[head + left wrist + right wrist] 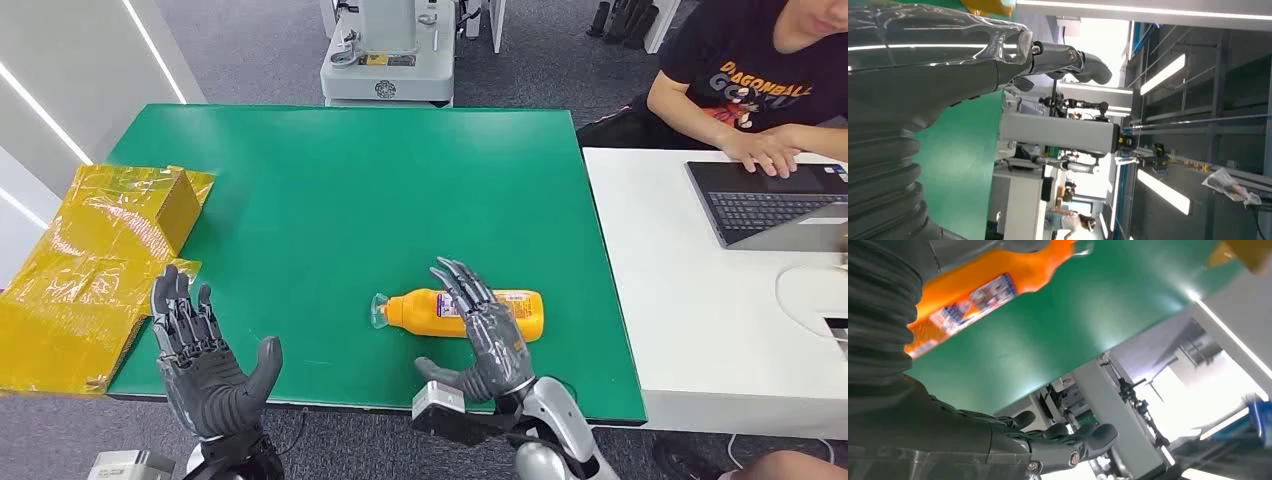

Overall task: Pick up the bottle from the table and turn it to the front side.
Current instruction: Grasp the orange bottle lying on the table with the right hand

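An orange bottle (430,312) with a clear cap lies on its side on the green table (350,200), near the front edge, cap pointing left. Its white and blue label (973,295) faces up. My right hand (485,335) hovers over the bottle's middle and right part, fingers spread and extended, holding nothing. The bottle (993,285) appears close to my right hand (1048,450) in the right wrist view. At the table's front left corner my left hand (205,355) is raised, palm facing me, fingers apart and empty; the same hand (998,55) shows in the left wrist view.
Crumpled yellow packaging (100,260) lies on the table's left side. A white table (690,300) with a laptop (770,205) adjoins on the right, where a person (760,80) sits. A grey machine base (385,70) stands beyond the far edge.
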Robot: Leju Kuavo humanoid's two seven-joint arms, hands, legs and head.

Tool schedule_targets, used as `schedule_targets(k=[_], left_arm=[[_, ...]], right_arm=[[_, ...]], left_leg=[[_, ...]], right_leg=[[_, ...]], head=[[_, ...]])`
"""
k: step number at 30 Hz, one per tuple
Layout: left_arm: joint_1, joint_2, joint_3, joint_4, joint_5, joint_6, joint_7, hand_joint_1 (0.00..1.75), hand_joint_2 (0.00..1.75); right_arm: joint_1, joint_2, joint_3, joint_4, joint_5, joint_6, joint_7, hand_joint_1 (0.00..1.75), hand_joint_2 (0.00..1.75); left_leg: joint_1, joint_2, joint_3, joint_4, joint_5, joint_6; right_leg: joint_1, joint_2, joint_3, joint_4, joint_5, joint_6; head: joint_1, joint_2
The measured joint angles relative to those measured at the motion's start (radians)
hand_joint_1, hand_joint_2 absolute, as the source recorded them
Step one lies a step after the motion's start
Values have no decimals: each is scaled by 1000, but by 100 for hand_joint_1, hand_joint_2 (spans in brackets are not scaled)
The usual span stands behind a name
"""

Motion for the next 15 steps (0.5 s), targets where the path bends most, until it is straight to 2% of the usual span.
schedule_targets(k=[2, 8, 11, 15], left_arm=[[-5, 0, 0, 0, 0, -12, 0, 0, 175], [-39, 2, 0, 1, 13, -67, 0, 0, 175], [-47, 4, 0, 2, 20, -75, 0, 0, 175], [-59, 7, 0, 5, 25, -84, 0, 0, 175]], right_arm=[[-43, -16, -8, 32, 1, 37, -7, 0, 175], [-348, -112, 1, 295, -52, 339, -140, 0, 175], [-466, -135, 26, 404, -63, 405, -171, 0, 175], [-569, -150, 75, 514, -72, 465, -194, 0, 175]], left_leg=[[0, 0, 0, 0, 0, 1], [0, -2, -1, 1, 4, 2], [0, -2, -1, 1, 4, 2], [0, -3, -1, 1, 4, 2]], right_leg=[[0, 0, 0, 0, 0, 0], [0, -1, 0, 0, 3, 2], [0, -2, 0, 0, 3, 2], [0, -2, 0, 0, 3, 2]], head=[[0, 0], [0, 0], [0, 0], [0, 0]])
